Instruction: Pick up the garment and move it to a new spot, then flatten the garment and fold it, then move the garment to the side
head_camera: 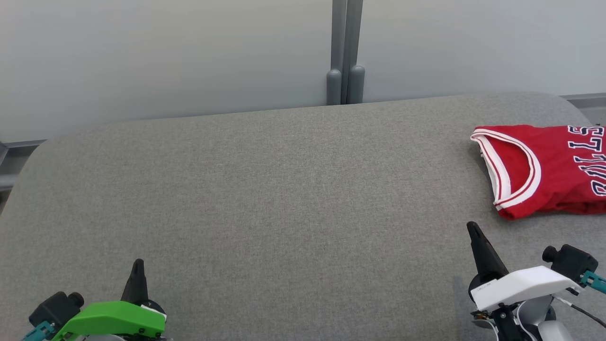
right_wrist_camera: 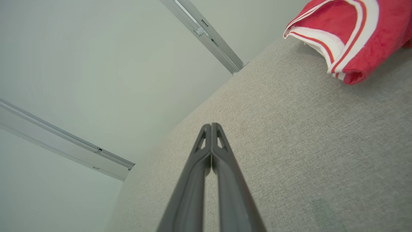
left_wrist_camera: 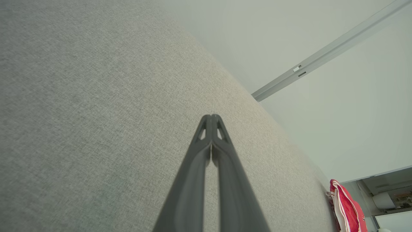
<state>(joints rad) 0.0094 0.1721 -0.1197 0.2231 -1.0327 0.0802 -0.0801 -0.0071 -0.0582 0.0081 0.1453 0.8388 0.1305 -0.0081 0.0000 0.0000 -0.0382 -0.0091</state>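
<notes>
I'm seeing the folded red jersey (head_camera: 544,175) lying at the far right of the grey padded table (head_camera: 265,189). Left gripper (head_camera: 138,263) and right gripper (head_camera: 472,228) are both hovering with fingers pressed together, gripping nothing, the right one near the jersey.

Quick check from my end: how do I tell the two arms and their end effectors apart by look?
The left end effector has a green cover behind it; the right end effector has a white cover. Both have long dark tapered fingers with slotted tips, a black knob and a teal connector. A thin black cable runs off the right wrist.
</notes>
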